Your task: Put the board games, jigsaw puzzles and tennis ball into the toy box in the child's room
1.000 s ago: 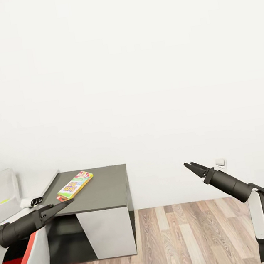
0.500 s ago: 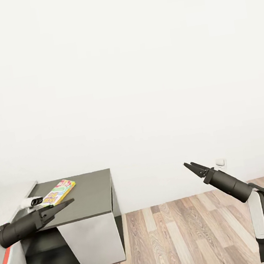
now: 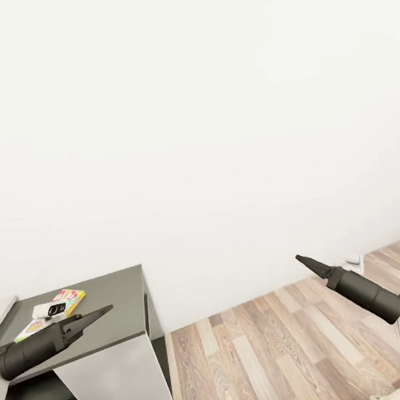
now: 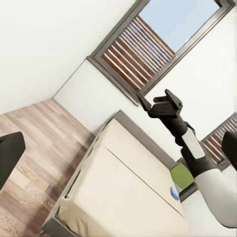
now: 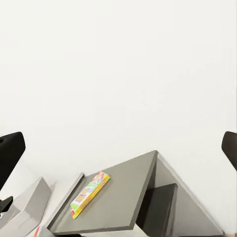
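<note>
The green-yellow-red board game [image 3: 69, 300] lies flat on the dark grey wing of the table [image 3: 116, 307], low at the left of the head view. The right wrist view shows that board game [image 5: 90, 194] too, beside a corner of the light grey toy box [image 5: 27, 201]. My left gripper [image 3: 107, 309] hovers over the wing's front part, open and empty. My right gripper [image 3: 299, 258] hangs over the floor, well right of the table, also open and empty. In the left wrist view the beige bed [image 4: 123, 187] carries a green patch [image 4: 180, 175] and a blue patch [image 4: 173, 192], half hidden by my right arm.
A bare white wall fills most of the head view. Wooden floor [image 3: 265, 350] runs right of the table's white side panel [image 3: 117, 383]. A white wrist camera sits on the right arm. A slatted window [image 4: 143, 54] is above the bed.
The whole head view has swung to the right, so the table wing and board game sit further left. The right arm shows slightly lower and further right; the left arm keeps its place.
</note>
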Robot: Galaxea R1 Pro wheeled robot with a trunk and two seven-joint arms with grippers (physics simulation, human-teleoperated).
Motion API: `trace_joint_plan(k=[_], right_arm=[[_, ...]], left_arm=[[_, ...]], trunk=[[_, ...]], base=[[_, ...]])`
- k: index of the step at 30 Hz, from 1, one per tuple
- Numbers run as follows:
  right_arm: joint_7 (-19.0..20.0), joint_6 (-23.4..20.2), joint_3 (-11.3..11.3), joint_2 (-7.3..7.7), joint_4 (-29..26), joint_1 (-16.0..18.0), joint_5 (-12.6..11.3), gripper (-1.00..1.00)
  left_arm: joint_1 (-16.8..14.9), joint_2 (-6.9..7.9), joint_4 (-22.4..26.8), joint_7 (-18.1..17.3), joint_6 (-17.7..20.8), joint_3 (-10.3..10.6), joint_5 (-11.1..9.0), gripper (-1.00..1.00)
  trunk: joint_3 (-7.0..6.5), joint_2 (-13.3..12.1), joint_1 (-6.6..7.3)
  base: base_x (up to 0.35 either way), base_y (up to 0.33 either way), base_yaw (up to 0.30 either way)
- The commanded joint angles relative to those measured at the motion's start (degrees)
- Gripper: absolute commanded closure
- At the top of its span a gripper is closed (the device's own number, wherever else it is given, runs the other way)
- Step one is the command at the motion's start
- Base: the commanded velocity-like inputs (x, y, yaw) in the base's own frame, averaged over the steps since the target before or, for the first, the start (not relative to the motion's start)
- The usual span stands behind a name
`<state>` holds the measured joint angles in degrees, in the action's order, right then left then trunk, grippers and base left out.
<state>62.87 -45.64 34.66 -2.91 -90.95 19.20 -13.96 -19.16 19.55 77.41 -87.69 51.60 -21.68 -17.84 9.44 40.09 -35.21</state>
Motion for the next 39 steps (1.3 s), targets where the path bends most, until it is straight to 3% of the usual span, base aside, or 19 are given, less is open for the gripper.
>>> trace_joint_plan(k=[1, 7, 18, 39], right_arm=[[0.19, -0.36, 0.63, -0.03, 0.06, 0.01, -0.17, -1.0], [0.27, -0.51, 2.59, -0.01, 0.16, -0.11, -0.33, -1.0], [1.8, -1.94, 8.59, 0.2, -0.03, -0.12, -1.98, -1.0], [3.31, -2.0, 9.54, 0.01, 0.16, -0.12, -2.11, -1.0]], left_arm=[[0.12, 0.0, 0.02, -0.2, 0.61, -0.02, -0.01, -1.0], [1.32, 0.01, 0.02, -0.21, 0.61, -0.7, 0.0, -1.0], [1.58, -0.55, -0.23, 0.11, -1.43, -1.6, -0.02, -1.0], [1.58, -0.38, -0.29, -0.16, -1.68, -1.87, -0.1, -1.0]], trunk=[[0.07, 0.08, -0.02], [-0.08, 0.08, -0.02], [-0.45, 0.08, -0.02], [-1.24, 0.08, -0.02]], base=[[-0.006, 0.0, -0.281], [-0.112, 0.0, -0.281], [-0.039, 0.0, -0.281], [-0.109, 0.0, -0.28]])
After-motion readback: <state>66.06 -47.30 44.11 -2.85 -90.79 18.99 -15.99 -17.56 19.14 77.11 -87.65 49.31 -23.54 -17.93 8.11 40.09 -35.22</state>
